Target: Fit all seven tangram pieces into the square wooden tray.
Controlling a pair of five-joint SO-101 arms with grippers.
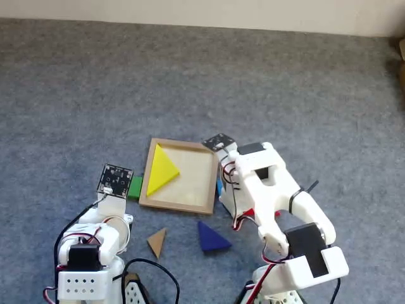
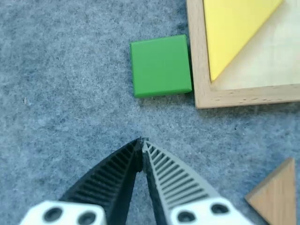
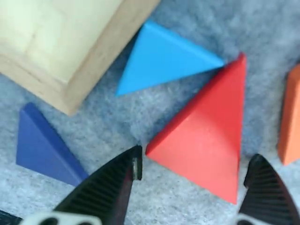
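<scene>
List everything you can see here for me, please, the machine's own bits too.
Wooden tray: one, pale wood, on the carpet between the arms.
Yellow triangle: one, inside the tray, on its left side.
Green square: one, on the carpet beside the tray's left rim.
Tan triangle: one, on the carpet, on the arms' side of the tray.
Dark blue triangle: one, right of the tan triangle.
Light blue triangle: one, beside the tray's right rim.
Red triangle: one, next to the light blue triangle.
Orange piece: one, beside the red triangle, shape cut off.
Carpet: grey, under everything.
Left arm: white, jaws shut, near the green square.
Right arm: white, jaws open over the red triangle.
</scene>
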